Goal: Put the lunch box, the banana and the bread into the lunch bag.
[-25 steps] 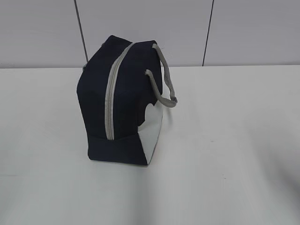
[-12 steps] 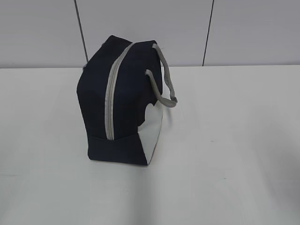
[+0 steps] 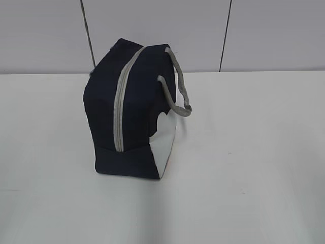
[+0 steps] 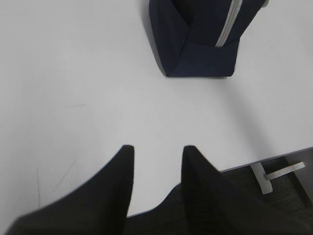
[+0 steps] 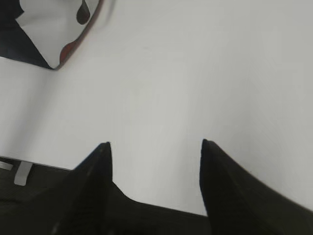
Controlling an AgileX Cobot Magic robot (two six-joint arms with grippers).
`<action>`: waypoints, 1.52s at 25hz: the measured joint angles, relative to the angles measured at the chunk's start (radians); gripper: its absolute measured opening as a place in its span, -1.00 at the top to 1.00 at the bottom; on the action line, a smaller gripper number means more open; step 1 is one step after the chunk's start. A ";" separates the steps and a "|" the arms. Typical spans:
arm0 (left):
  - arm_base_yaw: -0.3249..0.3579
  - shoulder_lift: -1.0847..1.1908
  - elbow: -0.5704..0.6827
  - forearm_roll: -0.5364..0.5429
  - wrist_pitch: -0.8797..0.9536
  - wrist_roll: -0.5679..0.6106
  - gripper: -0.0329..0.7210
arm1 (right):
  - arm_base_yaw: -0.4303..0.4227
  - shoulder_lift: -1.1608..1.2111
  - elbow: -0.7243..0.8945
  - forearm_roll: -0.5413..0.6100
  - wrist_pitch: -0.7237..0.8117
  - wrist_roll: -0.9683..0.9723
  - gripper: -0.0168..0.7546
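Note:
The navy-blue lunch bag point(image 3: 133, 109) stands on the white table, left of centre, its grey zipper point(image 3: 120, 109) shut and its grey strap handles point(image 3: 179, 86) hanging to the right. It also shows in the left wrist view point(image 4: 195, 34) at the top, and its white dotted side panel point(image 5: 54, 24) shows in the right wrist view at the top left. My left gripper point(image 4: 157, 148) is open and empty over the table's front edge, well short of the bag. My right gripper point(image 5: 155, 143) is open and empty over bare table. The lunch box, banana and bread are out of view.
The white table point(image 3: 254, 152) runs to a grey panelled wall point(image 3: 152, 30) at the back. The table's front edge point(image 4: 274, 154) and a metal frame part point(image 4: 279, 174) below it show in the left wrist view. Neither arm shows in the exterior view.

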 joint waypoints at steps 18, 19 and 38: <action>0.000 0.000 0.000 0.001 0.000 0.000 0.24 | -0.050 -0.286 0.088 -0.088 0.050 0.001 -0.27; 0.000 0.000 0.000 0.001 0.000 0.000 0.24 | -0.052 -0.286 0.088 -0.080 0.048 0.001 -0.27; 0.028 -0.015 0.000 0.001 0.000 0.000 0.24 | -0.080 -0.286 0.088 -0.067 0.042 0.002 -0.28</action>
